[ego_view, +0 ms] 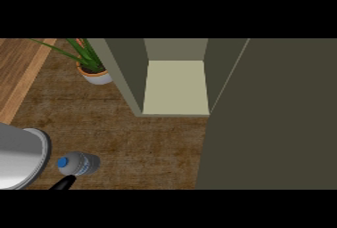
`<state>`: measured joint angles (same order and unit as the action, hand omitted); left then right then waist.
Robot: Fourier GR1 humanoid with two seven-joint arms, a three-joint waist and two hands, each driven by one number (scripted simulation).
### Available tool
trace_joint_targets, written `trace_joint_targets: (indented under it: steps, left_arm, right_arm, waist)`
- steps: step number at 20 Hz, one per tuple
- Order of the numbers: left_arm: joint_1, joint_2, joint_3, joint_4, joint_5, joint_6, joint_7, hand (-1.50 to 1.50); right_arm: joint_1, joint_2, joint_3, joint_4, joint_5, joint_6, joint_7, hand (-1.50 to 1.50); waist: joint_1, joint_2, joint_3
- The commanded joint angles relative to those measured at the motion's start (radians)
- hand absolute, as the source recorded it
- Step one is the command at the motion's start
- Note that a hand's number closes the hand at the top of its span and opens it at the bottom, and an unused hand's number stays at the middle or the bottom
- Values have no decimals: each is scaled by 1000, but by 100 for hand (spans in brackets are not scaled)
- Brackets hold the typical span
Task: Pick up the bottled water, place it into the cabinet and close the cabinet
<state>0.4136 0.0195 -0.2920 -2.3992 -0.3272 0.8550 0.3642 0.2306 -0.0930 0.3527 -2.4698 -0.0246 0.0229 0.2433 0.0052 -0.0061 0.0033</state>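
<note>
Near the bottle (77,164) a left hand (64,183) fingertip shows, fingers' state unclear; it should wrap the body squarely.

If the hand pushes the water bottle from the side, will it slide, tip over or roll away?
The bottled water stands upright with its blue cap on top, so it looks taller than wide and a high push would probably tip it. Once on its round side it would likely roll. The left hand shows just beside it.
</note>
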Motion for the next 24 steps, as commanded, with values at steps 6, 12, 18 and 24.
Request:
trace_joint_targets:
  steps: [6, 12, 18, 24]
  left_arm:
    - [91, 17, -79, -156, -202, 75, 28, -150]
    - [155, 41, -119, -161, -202, 90, 18, -150]
    - [128, 24, -157, -112, -241, 107, 39, -150]
    - [154, 45, -140, -88, -209, 102, 32, -150]
  right_arm:
    - [43, -3, 109, -135, 70, -33, 83, -150]
    - [33, -1, 153, -99, 130, -75, 71, -150]
    - [13, -7, 191, -100, 160, -108, 68, -150]
    - [63, -51, 229, -154, 169, -133, 78, -150]
  waist:
    - [-9, -1, -1]
    - [-8, 1, -1]
    - [-18, 4, -1]
    - [-17, 1, -2]
